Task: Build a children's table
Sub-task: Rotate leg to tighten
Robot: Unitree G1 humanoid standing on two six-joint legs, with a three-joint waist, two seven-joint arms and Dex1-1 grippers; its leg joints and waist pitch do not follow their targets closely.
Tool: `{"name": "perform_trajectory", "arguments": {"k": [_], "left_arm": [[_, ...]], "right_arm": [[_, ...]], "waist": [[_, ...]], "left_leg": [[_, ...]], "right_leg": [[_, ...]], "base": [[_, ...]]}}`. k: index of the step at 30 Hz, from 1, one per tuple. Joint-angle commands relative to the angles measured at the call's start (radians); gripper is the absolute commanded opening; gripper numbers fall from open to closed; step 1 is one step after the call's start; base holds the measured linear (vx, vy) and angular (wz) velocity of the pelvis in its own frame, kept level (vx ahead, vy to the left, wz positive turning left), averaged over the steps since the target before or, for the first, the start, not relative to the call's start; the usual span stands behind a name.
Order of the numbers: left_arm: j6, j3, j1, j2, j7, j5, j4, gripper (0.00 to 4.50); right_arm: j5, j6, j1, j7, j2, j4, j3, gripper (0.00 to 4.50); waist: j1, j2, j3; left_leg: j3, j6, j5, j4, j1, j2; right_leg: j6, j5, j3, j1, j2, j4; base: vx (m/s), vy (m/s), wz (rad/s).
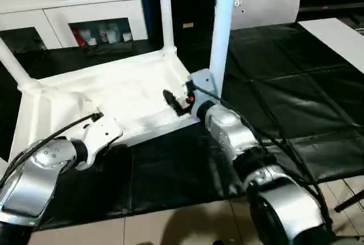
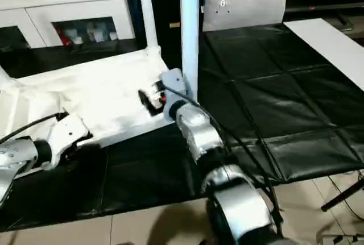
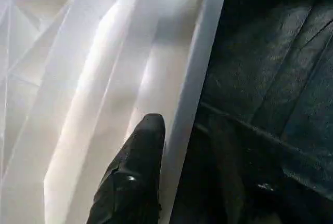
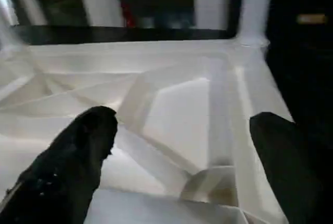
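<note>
Nowhere legible writing on tabletop [image 1: 114,94]

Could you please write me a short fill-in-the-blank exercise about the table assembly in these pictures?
1. The tabletop lies upside down on a ____ mat.
2. The legs standing up from its corner sockets number ____.
3. The right gripper is ____ above the ribbed underside.
4. The grey cushion stands at the mat's ____ edge.

Missing words: black; four; open; far

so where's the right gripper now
In the left eye view the right gripper hangs open over the upside-down tabletop, near its right edge, just left of the upright leg in the near right corner.
</note>
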Motion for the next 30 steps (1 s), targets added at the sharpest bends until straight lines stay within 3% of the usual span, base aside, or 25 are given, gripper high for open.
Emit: {"name": "perform_trajectory", "arguments": {"k": [1, 5, 8, 12, 13, 15, 21, 22, 23, 25, 30], "left_arm": [[-0.018, -0.003, 0.008, 0.012, 0.016, 0.008, 0.016, 1.61], [-0.045, -0.002, 0.01, 0.004, 0.043, 0.015, 0.037, 1.61], [-0.1, 0.01, -0.005, -0.033, 0.107, 0.022, 0.094, 1.61], [-0.123, 0.003, -0.017, -0.046, 0.125, 0.025, 0.123, 1.61], [-0.134, -0.001, -0.024, -0.054, 0.132, 0.025, 0.139, 1.61], [-0.158, -0.001, -0.039, -0.079, 0.15, 0.014, 0.175, 1.61], [-0.288, -0.017, -0.113, -0.144, 0.249, 0.035, 0.318, 1.61], [-0.32, -0.016, -0.135, -0.172, 0.277, 0.03, 0.349, 1.61], [-0.32, -0.016, -0.135, -0.172, 0.277, 0.03, 0.349, 1.61], [-0.346, -0.018, -0.15, -0.203, 0.303, 0.03, 0.376, 1.61], [-0.405, -0.018, -0.12, -0.265, 0.327, -0.01, 0.377, 1.61]], "right_arm": [[0.002, -0.034, -0.034, -0.082, -0.023, 0.052, -0.049, 4.5], [0.013, -0.055, -0.055, -0.117, -0.036, 0.084, -0.077, 4.5], [0.022, -0.111, -0.079, -0.208, -0.065, 0.112, -0.123, 4.5], [0.028, -0.142, -0.09, -0.246, -0.092, 0.138, -0.145, 4.5], [0.026, -0.149, -0.091, -0.261, -0.106, 0.148, -0.152, 4.5], [0.016, -0.15, -0.086, -0.281, -0.134, 0.162, -0.159, 4.5], [0.0, -0.182, -0.05, -0.306, -0.207, 0.154, -0.18, 4.5], [-0.01, -0.19, -0.029, -0.326, -0.232, 0.137, -0.18, 4.5], [-0.01, -0.19, -0.029, -0.326, -0.232, 0.137, -0.18, 4.5], [-0.025, -0.201, 0.009, -0.359, -0.266, 0.106, -0.176, 4.5], [-0.024, -0.205, 0.102, -0.363, -0.293, 0.009, -0.197, 4.5]], "waist": [[-0.003, 0.013, -0.062], [0.01, 0.011, -0.062], [0.014, 0.01, -0.063], [0.015, 0.01, -0.064], [0.015, 0.016, -0.063], [0.015, 0.014, -0.063], [0.03, 0.006, -0.068], [0.034, 0.013, -0.071], [0.032, 0.009, -0.07], [0.035, 0.013, -0.073], [0.036, 0.005, -0.075]], "left_leg": [[-0.029, 0.021, -0.187, -0.086, -0.001, 0.07], [-0.024, 0.027, -0.177, -0.085, -0.001, 0.069], [-0.023, 0.024, -0.172, -0.084, -0.001, 0.067], [-0.023, 0.025, -0.19, -0.084, -0.001, 0.068], [-0.023, 0.027, -0.194, -0.083, 0.0, 0.067], [-0.02, 0.027, -0.195, -0.082, 0.003, 0.065], [-0.018, 0.044, -0.15, -0.076, -0.002, 0.061], [-0.018, 0.047, -0.141, -0.073, 0.0, 0.063], [-0.016, 0.048, -0.136, -0.073, -0.002, 0.063], [-0.018, 0.051, -0.12, -0.071, -0.004, 0.064], [-0.015, 0.072, -0.103, -0.067, -0.007, 0.062]], "right_leg": [[-0.123, -0.269, 0.095, 0.06, -0.093, -0.058], [-0.125, -0.252, 0.096, 0.061, -0.094, -0.055], [-0.12, -0.263, 0.095, 0.06, -0.094, -0.058], [-0.115, -0.274, 0.094, 0.06, -0.094, -0.058], [-0.114, -0.276, 0.093, 0.059, -0.093, -0.058], [-0.112, -0.279, 0.092, 0.057, -0.09, -0.063], [-0.106, -0.254, 0.09, 0.062, -0.089, -0.061], [-0.1, -0.253, 0.089, 0.061, -0.09, -0.06], [-0.098, -0.251, 0.088, 0.061, -0.088, -0.062], [-0.1, -0.227, 0.087, 0.062, -0.089, -0.057], [-0.093, -0.215, 0.085, 0.064, -0.089, -0.059]], "base": [[0.0, 0.0, 0.0], [0.0, 0.0, 0.0], [0.0, 0.0, 0.0], [0.0, 0.0, 0.0], [0.0, 0.0, 0.0], [0.0, 0.0, 0.0], [0.0, 0.0, 0.0], [0.0, 0.0, 0.0], [0.0, 0.0, 0.0], [0.0, 0.0, 0.0], [0.0, 0.0, 0.0]]}}
